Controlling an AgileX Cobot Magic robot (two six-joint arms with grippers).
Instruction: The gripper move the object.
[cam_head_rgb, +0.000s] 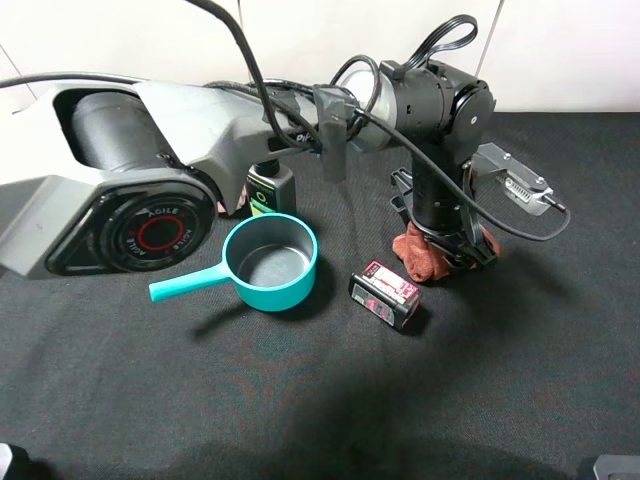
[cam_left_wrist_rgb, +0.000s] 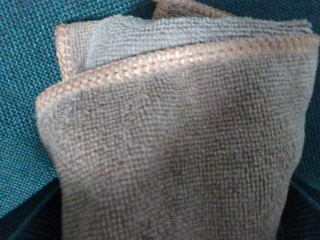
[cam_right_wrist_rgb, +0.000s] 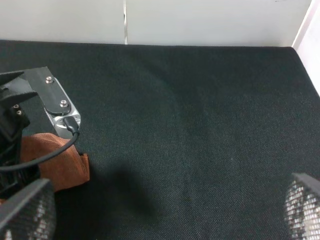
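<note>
Where the rust-brown rag (cam_head_rgb: 412, 250) lay on the black table (cam_head_rgb: 300, 400), the left claw (cam_head_rgb: 446, 256) stood over it, jaws spread either side, clasping nothing. The right claw (cam_right_wrist_rgb: 165, 210) gaped wide too, holding nothing. Leftward, a teal pan (cam_head_rgb: 300, 285) showed only its grey floor; a pink-topped box (cam_head_rgb: 385, 293) lay between pan and rag. Only the left wrist view showed the rag's folded hems.

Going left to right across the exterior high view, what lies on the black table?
teal saucepan → black box with pink label → rust-brown rag. The dark bottle is left out because it stands directly behind the saucepan.
</note>
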